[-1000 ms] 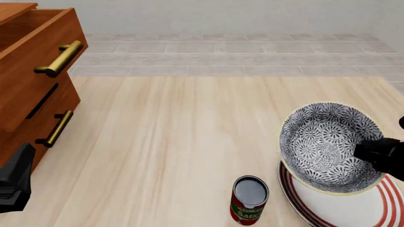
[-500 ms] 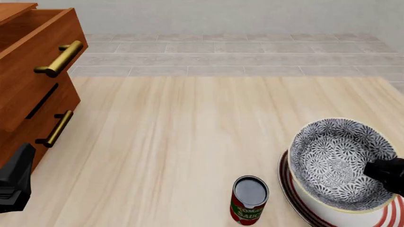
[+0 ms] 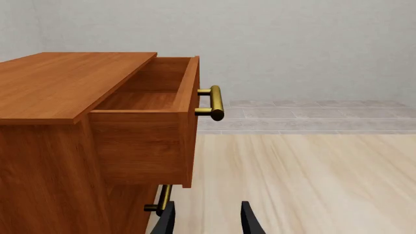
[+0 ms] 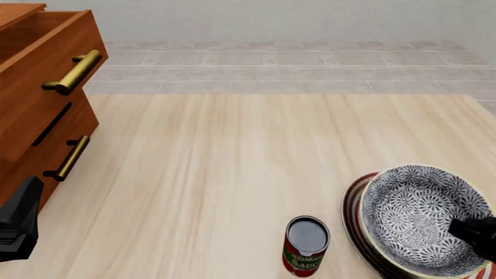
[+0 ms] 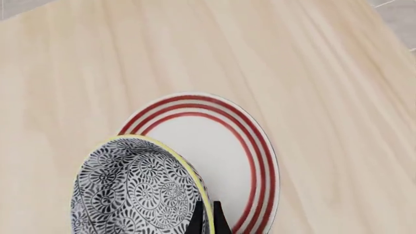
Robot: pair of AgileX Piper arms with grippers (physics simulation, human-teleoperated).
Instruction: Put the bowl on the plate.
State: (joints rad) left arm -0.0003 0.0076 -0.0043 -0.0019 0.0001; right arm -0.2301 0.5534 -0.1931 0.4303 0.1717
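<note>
One bowl (image 4: pixel 422 218), one plate (image 5: pixel 224 146), one can (image 4: pixel 305 245), two drawers (image 4: pixel 46 75).

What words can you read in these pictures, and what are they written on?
"TOMA" over "SAUCE": on the label of the small red can, front view; the first word runs round the side, so its end is hidden.
The bowl, plate and wooden drawer cabinet carry no words or numbers.

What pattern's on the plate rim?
Concentric red rings on white, around the plate rim; clearest in the right wrist view.
</note>
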